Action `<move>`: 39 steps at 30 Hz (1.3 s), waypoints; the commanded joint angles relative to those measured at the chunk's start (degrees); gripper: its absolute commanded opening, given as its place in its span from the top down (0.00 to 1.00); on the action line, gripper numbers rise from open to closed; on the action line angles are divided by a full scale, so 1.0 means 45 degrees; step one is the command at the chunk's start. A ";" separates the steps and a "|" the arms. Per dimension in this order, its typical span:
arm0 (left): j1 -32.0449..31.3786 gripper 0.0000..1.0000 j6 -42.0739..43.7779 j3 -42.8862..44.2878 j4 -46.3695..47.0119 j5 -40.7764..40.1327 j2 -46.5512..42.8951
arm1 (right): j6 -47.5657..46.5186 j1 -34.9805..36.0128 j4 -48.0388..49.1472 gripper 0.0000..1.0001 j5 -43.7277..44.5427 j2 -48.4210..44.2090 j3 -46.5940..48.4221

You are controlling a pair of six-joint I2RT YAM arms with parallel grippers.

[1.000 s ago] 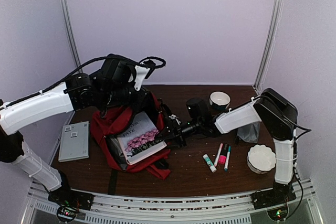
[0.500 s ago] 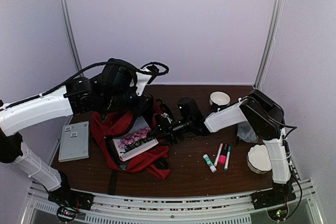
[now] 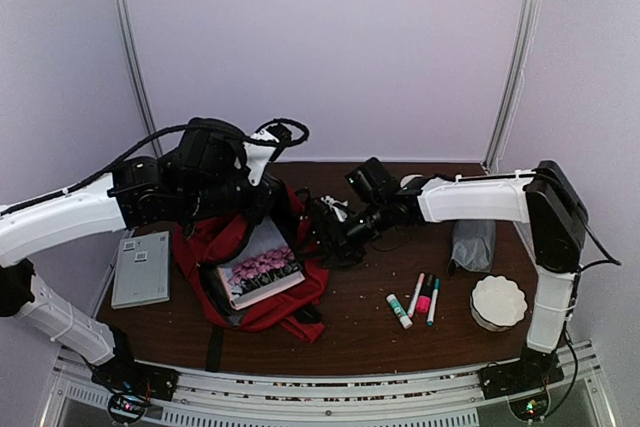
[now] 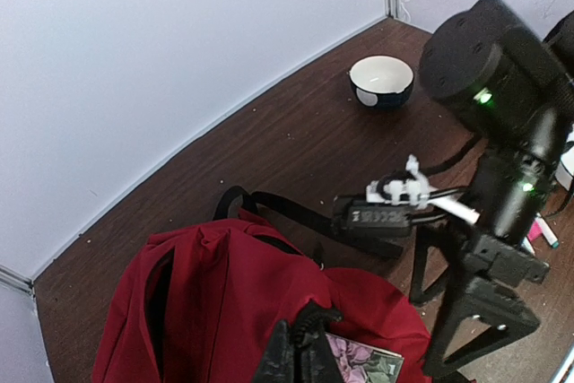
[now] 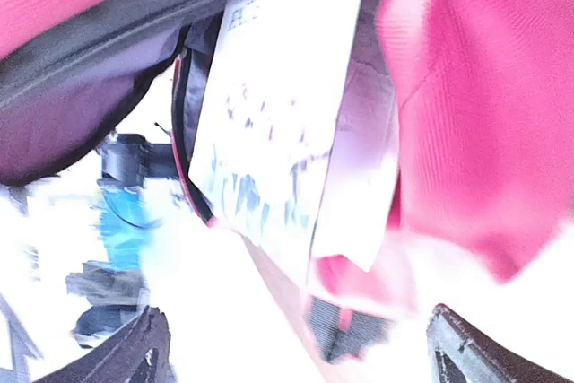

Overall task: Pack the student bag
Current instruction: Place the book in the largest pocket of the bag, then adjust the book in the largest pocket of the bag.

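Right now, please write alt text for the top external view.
A red backpack lies open on a brown table, a flowered book half inside it. The left end effector pinches its upper edge; the right end effector, open, hovers beside the book.

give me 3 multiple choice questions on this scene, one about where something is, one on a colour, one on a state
1. Where is the book?
A wholly outside the bag
B partly inside the bag
C held aloft by a gripper

2. What colour is the bag's outside?
A blue
B green
C red

3. How is the right gripper?
A open
B shut on the book
C shut on the bag

Answers:
1 B, one end of the book sits under the bag's rim.
2 C, red fabric shows in every view.
3 A, its fingers stand wide apart in the right wrist view.
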 commanded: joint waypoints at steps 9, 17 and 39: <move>-0.0144 1.00 0.0094 -0.0595 0.1865 0.0199 -0.0844 | -1.0410 0.1147 -0.2901 0.28 0.3376 -0.4402 -0.2564; -0.0144 1.00 -0.0046 -0.1058 0.2152 0.0301 -0.1256 | -1.3598 0.3312 -0.1995 0.88 0.7353 -0.4457 -0.3068; -0.0144 1.00 -0.0505 -0.1161 0.1930 0.0769 -0.1504 | -1.6183 0.4724 0.0770 1.00 1.3267 0.0478 0.0436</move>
